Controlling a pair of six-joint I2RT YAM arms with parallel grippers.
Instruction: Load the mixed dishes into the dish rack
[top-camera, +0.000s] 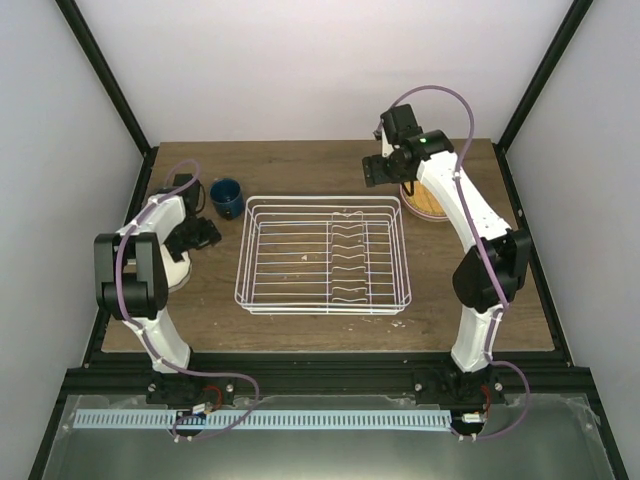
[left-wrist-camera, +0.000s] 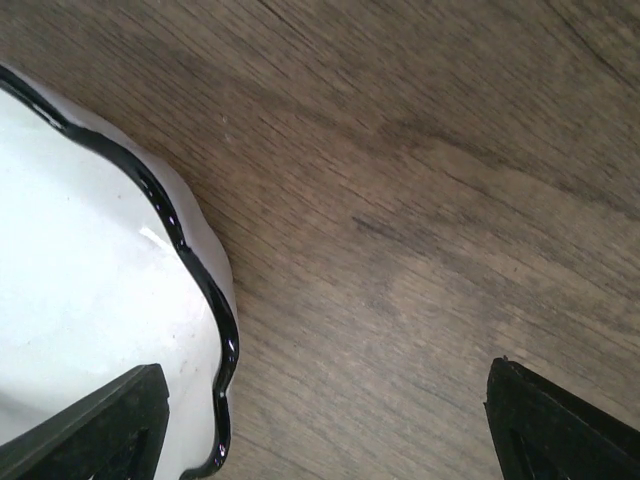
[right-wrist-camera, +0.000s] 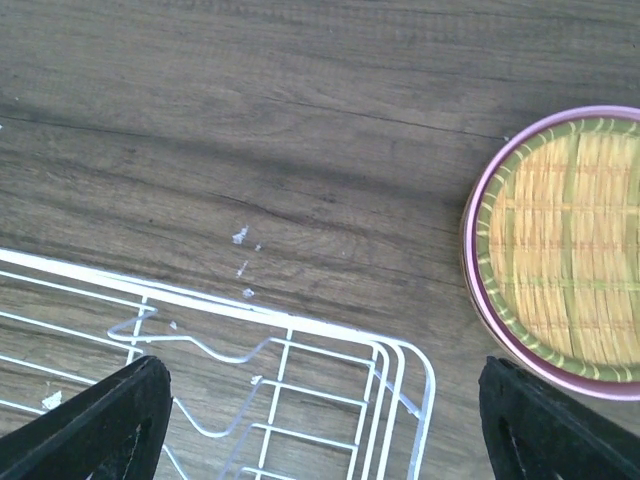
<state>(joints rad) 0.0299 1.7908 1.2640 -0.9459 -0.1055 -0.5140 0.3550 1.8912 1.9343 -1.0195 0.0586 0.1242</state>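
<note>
- Dish rack is set mid-table, w/ wavy dividers in its right half.
- Dk blue mug is stood upright just beyond the rack's far-left corner, apart from it.
- White bowl, w/ dark scalloped rim, is placed left of the rack near the table's left edge. In the top view it is mostly hidden under the L arm.
- Plate stack is laid by the rack's far-right corner, near but not touching. A pink rim is seen outermost, pale green inside it, and the yellow-orange grid plate on top.
- Left gripper is held low at the bowl's rim, jaws wide apart. One finger is seen over the bowl, the other over bare wood.
- Right gripper is held above the gap btwn rack corner and plates, jaws likewise spread wide.
- All dishes are seen on the table, outside the rack.
</note>
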